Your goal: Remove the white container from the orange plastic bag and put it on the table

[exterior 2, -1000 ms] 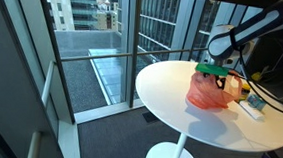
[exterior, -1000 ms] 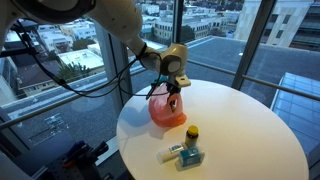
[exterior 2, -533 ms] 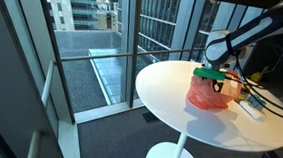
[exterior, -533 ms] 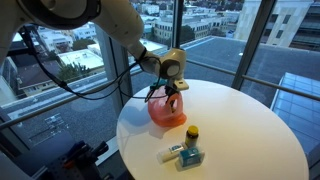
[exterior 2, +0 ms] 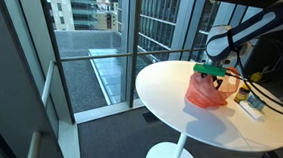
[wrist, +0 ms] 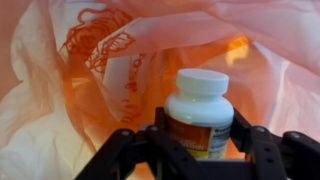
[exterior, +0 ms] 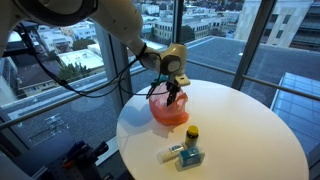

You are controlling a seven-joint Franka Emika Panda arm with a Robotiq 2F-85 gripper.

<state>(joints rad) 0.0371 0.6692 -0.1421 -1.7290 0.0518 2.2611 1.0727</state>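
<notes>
The gripper is clamped on the white container. In the wrist view its black fingers press the container's sides at 9 and 3 o'clock. The container sits centred between them, upright, its long axis running from 6 to 12 with the white cap at 12. The crinkled orange plastic bag surrounds it. In an exterior view the bag rests on the table, toward 10 o'clock.

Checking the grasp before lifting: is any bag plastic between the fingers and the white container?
None visible. In the wrist view the white container stands directly between the fingers, with the orange plastic bag behind it.
</notes>
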